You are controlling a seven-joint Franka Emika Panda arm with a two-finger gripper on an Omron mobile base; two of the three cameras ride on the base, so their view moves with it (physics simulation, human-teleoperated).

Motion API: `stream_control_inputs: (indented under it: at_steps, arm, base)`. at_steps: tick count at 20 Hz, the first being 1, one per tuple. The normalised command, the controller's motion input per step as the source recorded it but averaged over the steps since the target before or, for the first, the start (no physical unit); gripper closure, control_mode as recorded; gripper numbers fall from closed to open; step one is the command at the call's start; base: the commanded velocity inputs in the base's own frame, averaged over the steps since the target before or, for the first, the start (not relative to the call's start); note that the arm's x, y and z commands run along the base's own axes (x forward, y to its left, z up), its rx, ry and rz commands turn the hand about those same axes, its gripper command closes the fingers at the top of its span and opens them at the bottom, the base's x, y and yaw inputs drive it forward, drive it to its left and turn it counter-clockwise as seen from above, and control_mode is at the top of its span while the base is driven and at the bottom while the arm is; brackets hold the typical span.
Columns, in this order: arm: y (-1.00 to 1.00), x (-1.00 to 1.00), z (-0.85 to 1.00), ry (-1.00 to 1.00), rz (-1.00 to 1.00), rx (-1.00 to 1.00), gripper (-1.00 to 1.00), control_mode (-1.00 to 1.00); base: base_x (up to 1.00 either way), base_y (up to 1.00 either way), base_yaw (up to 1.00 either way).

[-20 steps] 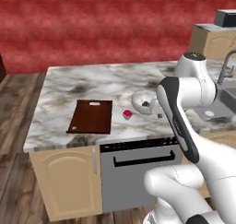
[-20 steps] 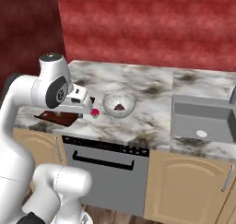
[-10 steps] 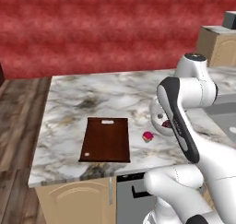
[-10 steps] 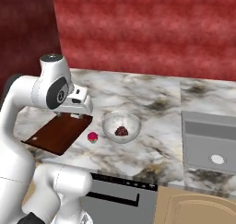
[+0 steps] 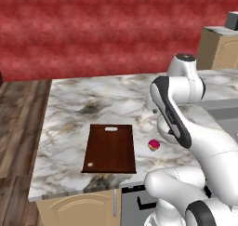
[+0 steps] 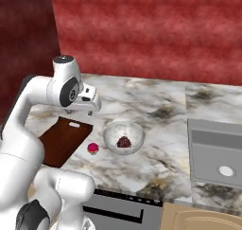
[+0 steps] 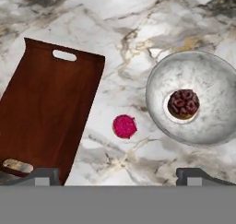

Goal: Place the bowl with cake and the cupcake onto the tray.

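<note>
The base has driven closer: one tray (image 7: 46, 103), one cupcake (image 7: 124, 126), one bowl (image 7: 207, 117).

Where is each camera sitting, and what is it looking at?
Left base view: behind the arm on its left, looking down at the tray and cupcake; arm at right.
Right base view: behind on its right, looking at the same counter plus the bowl; arm at left.
Hand view: on the hand, looking straight down; fingertips at bottom.
All share the tray and cupcake.
</note>
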Motion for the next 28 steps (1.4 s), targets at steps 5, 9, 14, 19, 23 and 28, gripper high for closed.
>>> stream_control_inputs:
  at_steps: [5,9,14,19,23,28]
  arm:
    - [-0.30,0.57,-0.45,-0.01,0.00,0.00,-1.00,-1.00]
    - [-0.25,0.30,-0.50,0.00,0.00,-0.03,-1.00,-1.00]
    - [-0.13,0.07,-0.45,0.07,0.00,-0.05,-1.00,-1.00]
    - [-0.09,0.05,-0.48,0.08,0.00,-0.02,-1.00,-1.00]
    - [-0.12,0.17,-0.37,0.01,0.00,0.00,-1.00,-1.00]
    - [-0.15,0.30,-0.29,0.00,0.00,0.00,-1.00,-1.00]
  base:
    - [0.00,0.00,0.00]
    - [0.00,0.00,0.00]
    - [0.00,0.00,0.00]
    - [0.00,0.00,0.00]
    - [0.00,0.00,0.00]
    - [0.00,0.00,0.00]
